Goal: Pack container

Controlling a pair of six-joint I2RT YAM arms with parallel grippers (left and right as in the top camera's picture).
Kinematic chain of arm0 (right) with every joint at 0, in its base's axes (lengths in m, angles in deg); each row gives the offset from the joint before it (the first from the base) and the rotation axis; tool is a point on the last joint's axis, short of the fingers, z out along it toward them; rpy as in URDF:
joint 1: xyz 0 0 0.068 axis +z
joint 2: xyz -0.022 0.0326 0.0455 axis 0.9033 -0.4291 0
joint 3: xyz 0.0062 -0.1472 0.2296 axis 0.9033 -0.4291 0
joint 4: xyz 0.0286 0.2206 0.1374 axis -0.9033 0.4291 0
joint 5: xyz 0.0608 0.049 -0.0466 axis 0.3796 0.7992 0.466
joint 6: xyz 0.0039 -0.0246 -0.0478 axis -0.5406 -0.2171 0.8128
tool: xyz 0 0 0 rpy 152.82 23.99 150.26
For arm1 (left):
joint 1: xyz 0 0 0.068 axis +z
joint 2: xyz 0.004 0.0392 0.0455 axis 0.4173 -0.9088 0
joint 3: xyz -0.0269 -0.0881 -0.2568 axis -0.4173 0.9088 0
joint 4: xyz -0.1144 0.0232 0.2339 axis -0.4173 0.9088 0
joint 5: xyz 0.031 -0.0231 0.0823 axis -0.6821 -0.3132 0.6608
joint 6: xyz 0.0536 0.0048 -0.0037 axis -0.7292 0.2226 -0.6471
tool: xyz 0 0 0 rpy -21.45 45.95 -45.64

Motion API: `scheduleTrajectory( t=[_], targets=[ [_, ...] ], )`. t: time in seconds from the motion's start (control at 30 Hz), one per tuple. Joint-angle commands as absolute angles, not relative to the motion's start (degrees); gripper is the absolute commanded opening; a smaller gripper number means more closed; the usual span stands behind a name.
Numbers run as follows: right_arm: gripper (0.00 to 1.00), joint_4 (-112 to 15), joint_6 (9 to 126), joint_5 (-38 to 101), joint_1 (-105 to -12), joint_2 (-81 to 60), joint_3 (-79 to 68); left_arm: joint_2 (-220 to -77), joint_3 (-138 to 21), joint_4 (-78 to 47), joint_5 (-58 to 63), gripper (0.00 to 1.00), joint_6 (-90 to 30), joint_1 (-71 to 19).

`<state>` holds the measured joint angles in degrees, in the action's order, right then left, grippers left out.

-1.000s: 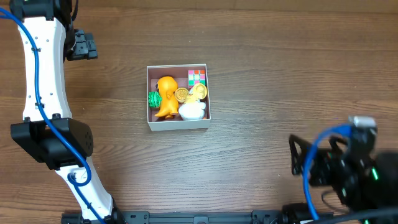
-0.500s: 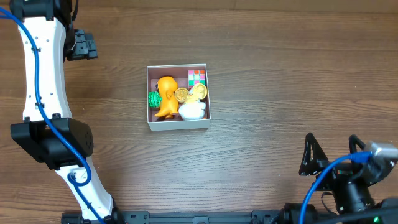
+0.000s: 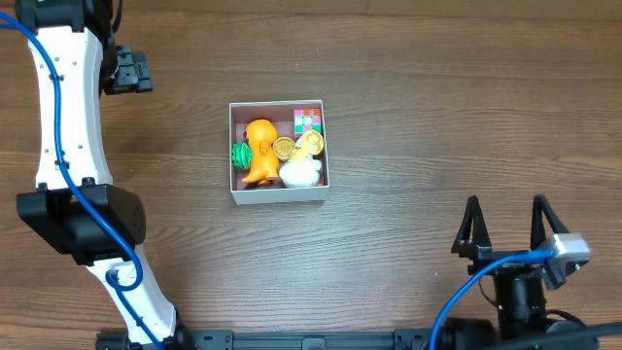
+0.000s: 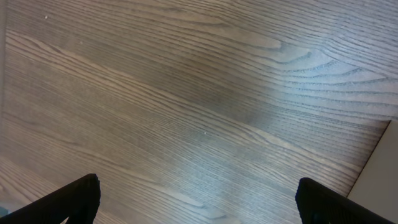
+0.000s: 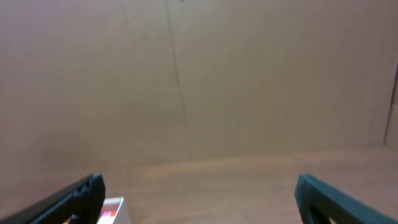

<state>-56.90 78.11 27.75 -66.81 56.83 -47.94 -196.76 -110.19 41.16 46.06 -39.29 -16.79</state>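
Both arms stand clear of the work. The left gripper (image 3: pixel 131 70) hangs with its jaws spread wide and nothing between them, and the right gripper (image 3: pixel 505 209) is just as wide apart and just as empty. Nothing loose shows on the tabletop (image 3: pixel 418 117), so the packing looks about finished to me.

The danger now is a careless pass. The container (image 3: pixel 282 195) sits well apart from both, ahead and to the left of the right gripper and off to the right of the left one. It's thin-walled and probably light, so a spread finger sweeping low could clip a wall and skid or tip the box. It's crowded too, and a knock might spill something.

Inside, the orange figure (image 3: pixel 259 151) fills the middle, biggest of the lot. The white toy (image 3: pixel 301 173) sits in the corner closest to the right gripper, up near the rim and likeliest to hop out. The multicoloured cube (image 3: pixel 308 120) has the far corner on that side. The yellow toy (image 3: pixel 309 143) lies between those two. The little green one (image 3: pixel 240 154) is wedged by the wall on the left gripper's side.
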Motion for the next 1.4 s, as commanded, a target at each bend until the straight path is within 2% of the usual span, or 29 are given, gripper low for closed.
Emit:
scheduleTrajectory(
  t=[0.0,0.47,1.37],
  targets=[
    [1.00,-62.72,77.94,27.94,-66.85,60.27,-54.54,-197.50,-111.26,41.23,45.84,1.00,-40.38,-16.76],
    [1.00,-81.45,77.94,29.87,-66.79,60.24,-66.93,-197.50,-111.26,41.23,45.84,1.00,-40.38,-16.76],
    [1.00,-88.73,77.94,32.01,-66.79,60.27,-78.10,-197.50,-111.26,41.23,45.84,1.00,-40.38,-16.76]
  ],
)
